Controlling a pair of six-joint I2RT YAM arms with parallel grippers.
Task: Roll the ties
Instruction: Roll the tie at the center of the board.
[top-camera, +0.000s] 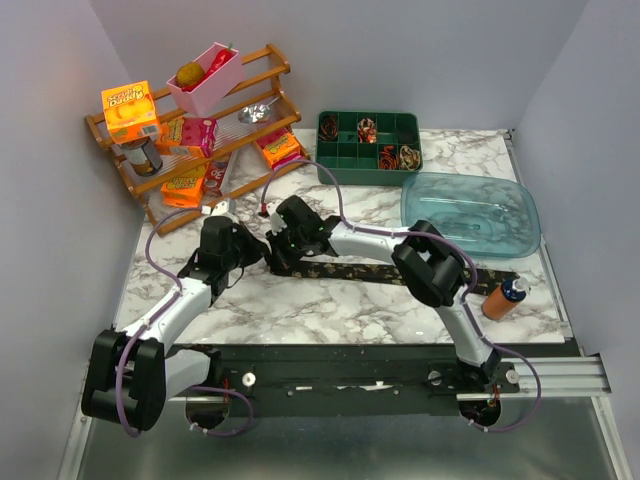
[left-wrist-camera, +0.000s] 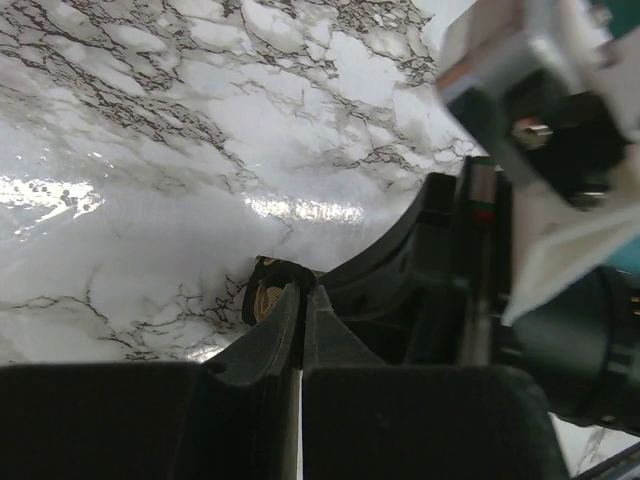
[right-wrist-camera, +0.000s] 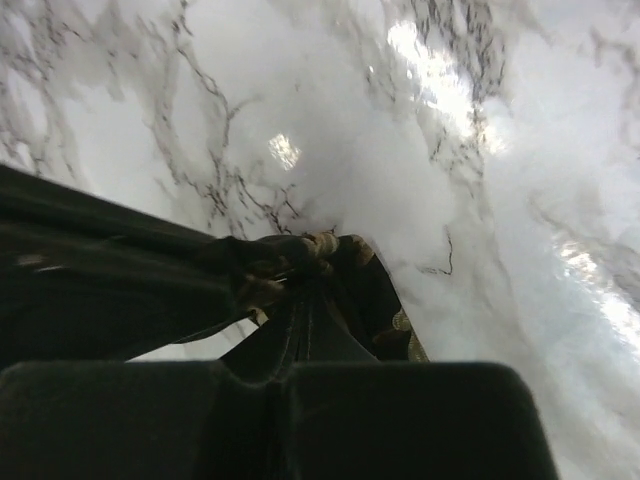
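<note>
L gripper (left-wrist-camera: 300, 296) & R gripper (right-wrist-camera: 305, 300) both pinch 1 tie (top-camera: 352, 270) end; bare marble (top-camera: 330, 312) nearside; 4 coils (top-camera: 367, 128) in tray (top-camera: 370, 181).

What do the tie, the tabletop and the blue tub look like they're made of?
Tie: woven fabric, dark with a small gold pattern and a slight sheen; it folds softly.
Tabletop: marble look, glossy, with glare patches. Real stone or laminate, cannot tell.
Blue tub: probably translucent plastic, given the see-through teal tint and smooth moulded rim.
</note>
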